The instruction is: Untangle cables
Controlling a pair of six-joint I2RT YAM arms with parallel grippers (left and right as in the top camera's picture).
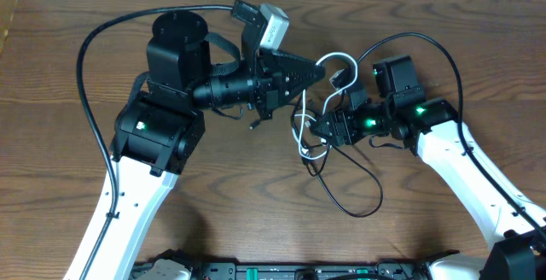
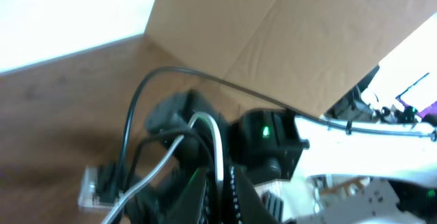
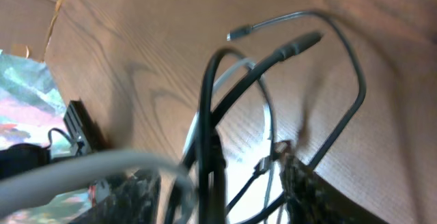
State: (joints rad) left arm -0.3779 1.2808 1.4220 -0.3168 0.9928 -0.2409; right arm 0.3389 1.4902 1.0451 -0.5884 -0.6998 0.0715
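Roughly at upper centre of the overhead frame, the left gripper [image 1: 319,72] is clamped shut on the white cable [image 1: 342,55], which arches to the right and then drops. Below it, the right gripper [image 1: 317,131] sits in the tangle, its jaws about half open, and I cannot tell whether they are moving. The black cable [image 1: 363,212] loops at lower right of centre.

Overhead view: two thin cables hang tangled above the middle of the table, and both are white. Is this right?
Not quite. Only one is white: the white cable is tangled with a black cable, as the overhead view shows. They do hang tangled above the middle of the table.
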